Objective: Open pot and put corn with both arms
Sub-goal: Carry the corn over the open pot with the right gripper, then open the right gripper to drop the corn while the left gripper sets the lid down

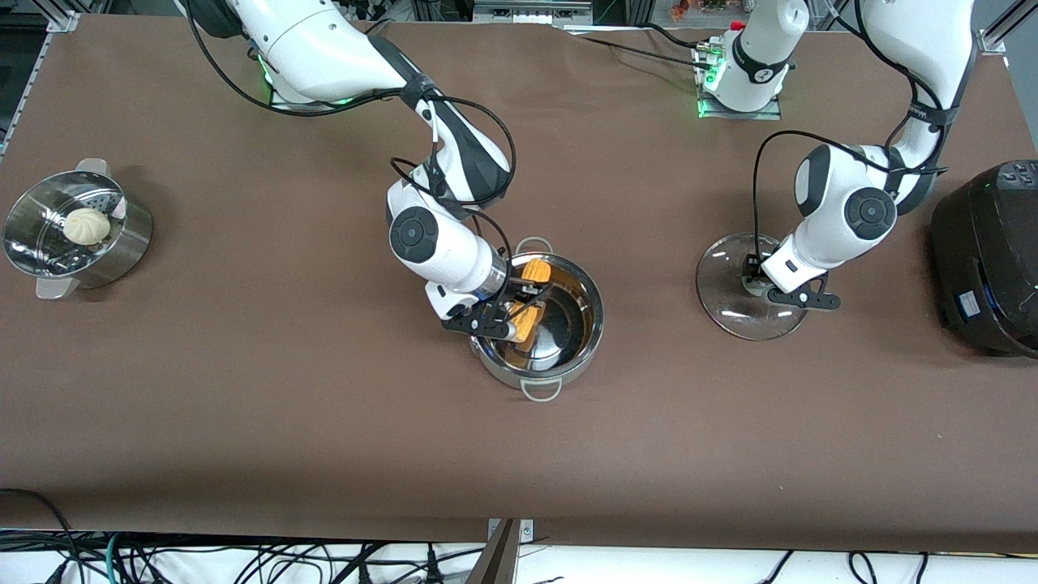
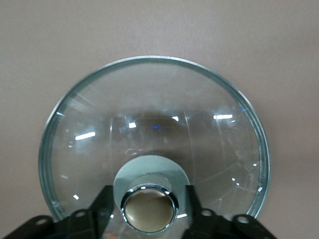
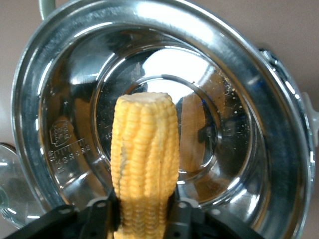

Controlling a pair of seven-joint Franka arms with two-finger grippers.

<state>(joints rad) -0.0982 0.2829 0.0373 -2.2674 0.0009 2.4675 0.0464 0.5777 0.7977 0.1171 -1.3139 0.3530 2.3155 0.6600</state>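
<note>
Two bystanders: steamer (image 1: 77,227) with bun (image 1: 87,225), black cooker (image 1: 989,255).

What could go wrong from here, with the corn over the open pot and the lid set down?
1. The right gripper holds the corn cob around its middle, over the pot; on release it may hit the rim and roll out.
2. The left gripper fingers straddle the knob of the glass lid lying on the table; lifting away could drag it.
</note>
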